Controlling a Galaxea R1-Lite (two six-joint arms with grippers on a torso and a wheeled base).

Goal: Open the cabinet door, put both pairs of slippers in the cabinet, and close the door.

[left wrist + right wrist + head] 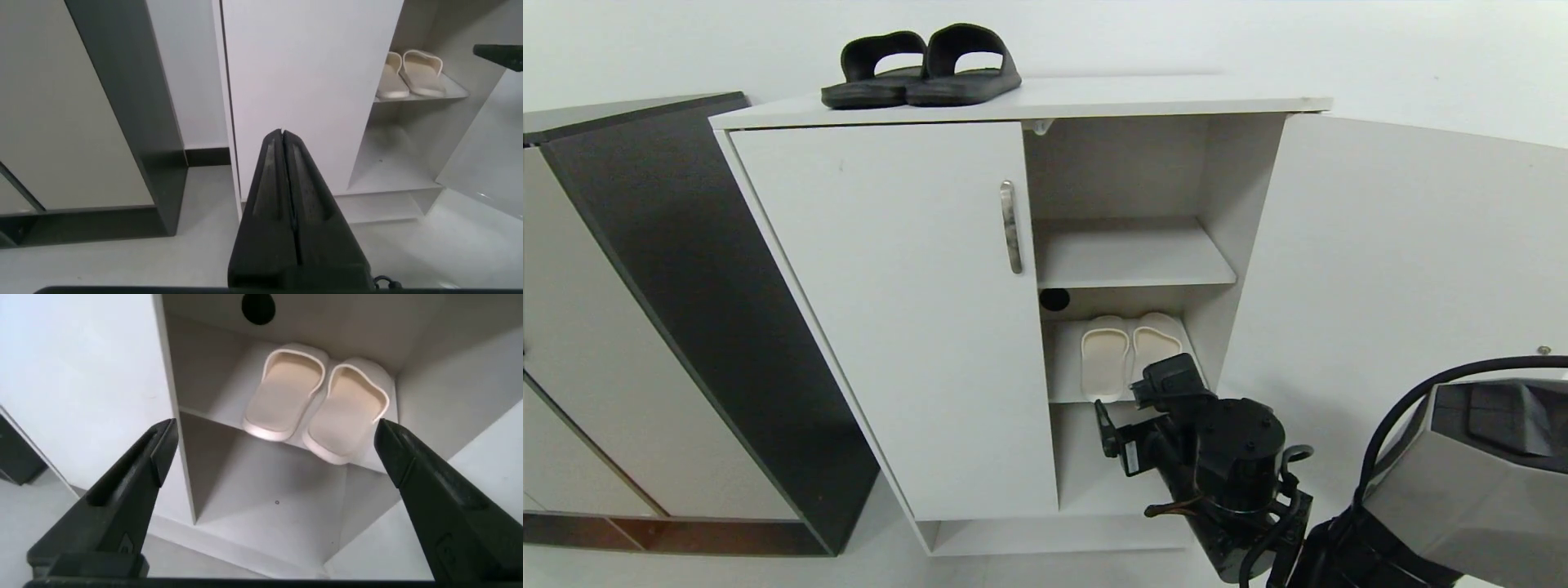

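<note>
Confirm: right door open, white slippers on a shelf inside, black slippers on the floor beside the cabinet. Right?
Wrong on the black slippers: the head view shows them on top of the cabinet, not on the floor. The right door is open and the white slippers are on a shelf inside.

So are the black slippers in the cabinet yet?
Out. The black slippers sit on top of the cabinet, above its shut left door; the cream pair lies on a shelf inside.

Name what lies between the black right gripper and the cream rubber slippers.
Nothing: the right wrist view shows bare space from right gripper to cream slippers.
</note>
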